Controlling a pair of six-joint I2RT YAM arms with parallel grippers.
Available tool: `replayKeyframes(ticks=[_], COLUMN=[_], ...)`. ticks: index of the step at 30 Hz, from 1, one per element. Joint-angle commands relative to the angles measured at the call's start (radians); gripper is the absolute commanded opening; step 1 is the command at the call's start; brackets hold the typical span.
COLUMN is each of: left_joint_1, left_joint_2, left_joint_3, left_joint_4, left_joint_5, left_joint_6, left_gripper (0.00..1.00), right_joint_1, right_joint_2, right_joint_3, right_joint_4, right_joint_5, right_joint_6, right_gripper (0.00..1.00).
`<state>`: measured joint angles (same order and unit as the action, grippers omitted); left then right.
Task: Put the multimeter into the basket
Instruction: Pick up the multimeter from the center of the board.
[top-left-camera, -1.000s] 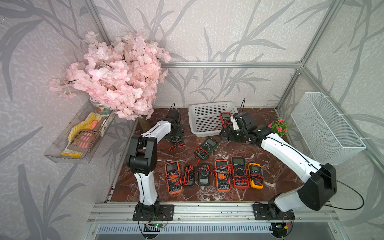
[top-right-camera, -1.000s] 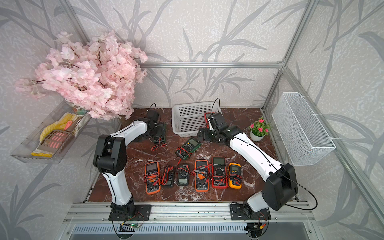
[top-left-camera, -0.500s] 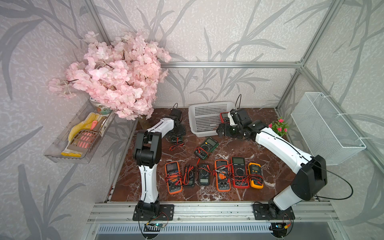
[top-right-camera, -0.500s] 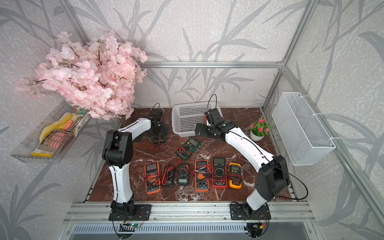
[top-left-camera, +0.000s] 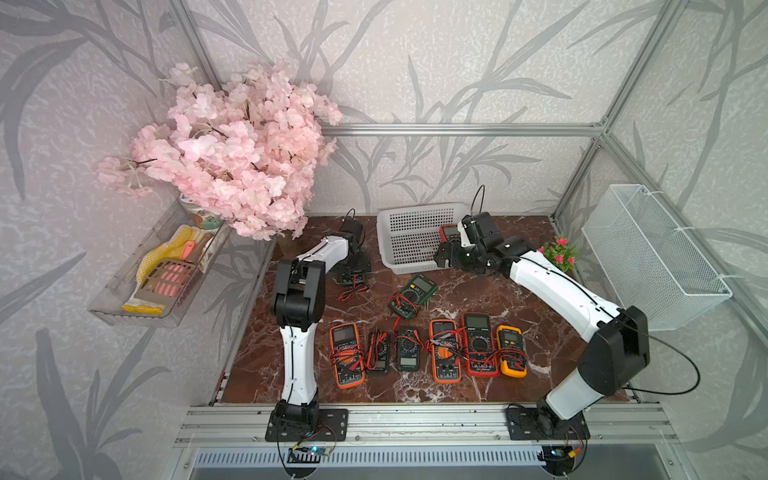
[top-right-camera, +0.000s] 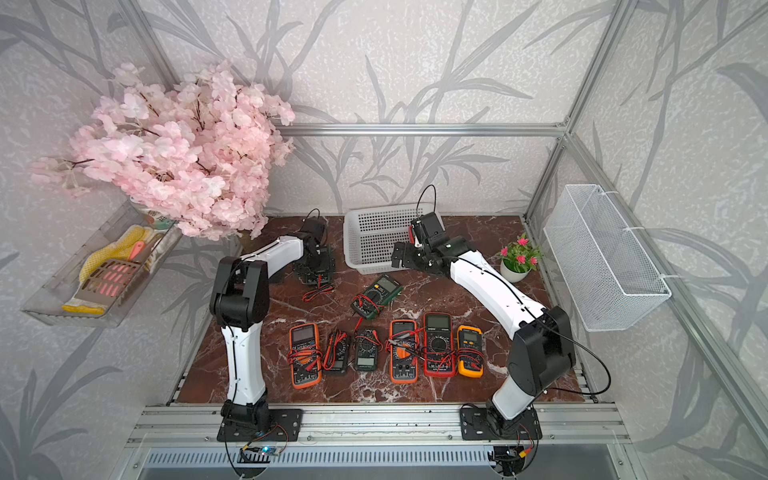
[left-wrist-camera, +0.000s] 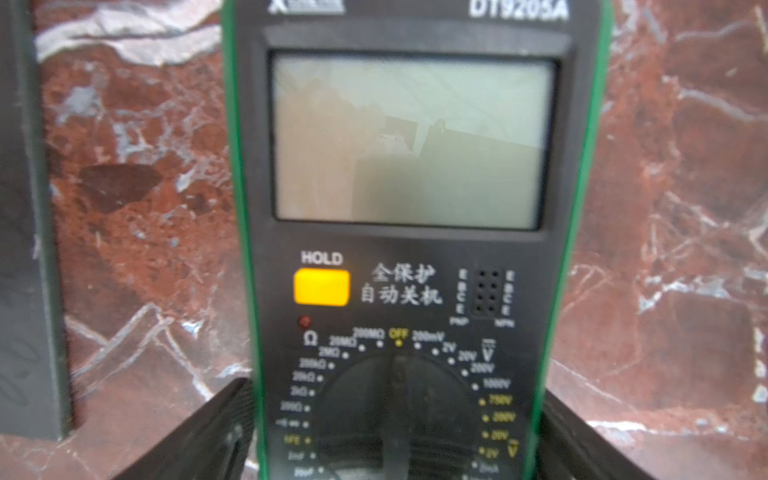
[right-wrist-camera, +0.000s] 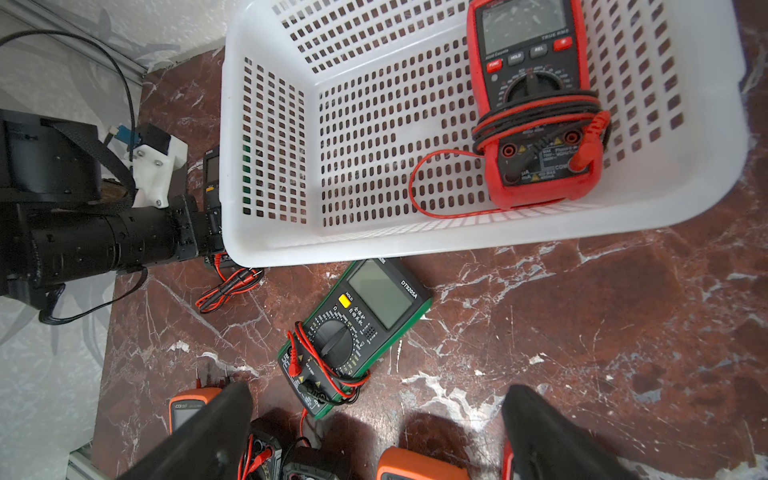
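Observation:
A black multimeter with a green rim (left-wrist-camera: 411, 249) lies flat on the marble table, left of the white perforated basket (top-left-camera: 411, 245) (top-right-camera: 374, 243). My left gripper (left-wrist-camera: 397, 390) (top-left-camera: 355, 266) (top-right-camera: 316, 270) is down over its dial end, one finger pressed against each long side. A red multimeter (right-wrist-camera: 536, 104) (top-left-camera: 449, 230) with its leads wrapped round it lies in the basket's right end. My right gripper (right-wrist-camera: 378, 392) (top-left-camera: 446, 255) hovers open and empty just in front of the basket's front right corner. A second green multimeter (right-wrist-camera: 357, 332) (top-left-camera: 413, 295) lies askew in front of the basket (right-wrist-camera: 415, 245).
Several multimeters with red and black leads lie in a row near the front edge (top-left-camera: 428, 353). A small potted flower (top-left-camera: 559, 251) stands at the right. A wire-mesh basket (top-left-camera: 652, 257) hangs on the right wall, a clear tray (top-left-camera: 162, 270) and pink blossoms (top-left-camera: 232, 153) on the left.
The left gripper's jaws have closed in onto the green-rimmed multimeter's sides. The right gripper has moved a little toward the basket, still open; the red multimeter stays inside.

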<state>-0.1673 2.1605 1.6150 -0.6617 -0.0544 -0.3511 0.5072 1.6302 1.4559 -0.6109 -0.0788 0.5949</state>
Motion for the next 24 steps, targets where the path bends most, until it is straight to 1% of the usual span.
replayKeyframes(ticks=[1, 2, 4, 5, 9, 10, 13, 18, 24], left_joint_1=[0.008, 0.006, 0.007, 0.008, 0.008, 0.007, 0.008, 0.006, -0.003], left_joint_2=[0.016, 0.013, 0.005, 0.003, -0.008, -0.014, -0.037, -0.067, -0.111], left_joint_3=[0.023, 0.02, 0.016, 0.016, 0.028, 0.034, 0.056, 0.122, 0.189], left_joint_4=[-0.022, -0.021, -0.018, -0.017, -0.028, -0.035, -0.06, -0.113, -0.13], left_joint_5=[0.015, 0.019, 0.028, 0.031, 0.028, 0.027, 0.005, 0.004, 0.022], left_joint_6=[0.003, 0.003, 0.003, 0.002, -0.008, -0.01, -0.034, -0.067, -0.087], left_gripper=[0.87, 0.84, 0.74, 0.71, 0.53, 0.5, 0.49, 0.43, 0.42], right_joint_1=[-0.01, -0.012, -0.017, -0.016, -0.024, -0.025, -0.028, -0.035, -0.053], right_joint_2=[0.005, 0.005, 0.005, 0.005, 0.002, 0.0, -0.004, -0.003, -0.001], right_joint_3=[0.023, 0.023, 0.023, 0.024, 0.016, 0.014, 0.005, -0.005, -0.002], right_joint_4=[-0.007, -0.006, -0.007, -0.006, -0.003, 0.0, 0.004, 0.013, 0.016], right_joint_5=[0.004, 0.002, -0.001, -0.002, -0.008, -0.009, -0.013, -0.022, -0.038], right_joint_6=[0.004, 0.003, 0.004, 0.003, 0.003, 0.002, 0.002, 0.004, 0.004], right_gripper=[0.99, 0.99, 0.99, 0.99, 0.99, 0.99, 0.99, 0.99, 0.99])
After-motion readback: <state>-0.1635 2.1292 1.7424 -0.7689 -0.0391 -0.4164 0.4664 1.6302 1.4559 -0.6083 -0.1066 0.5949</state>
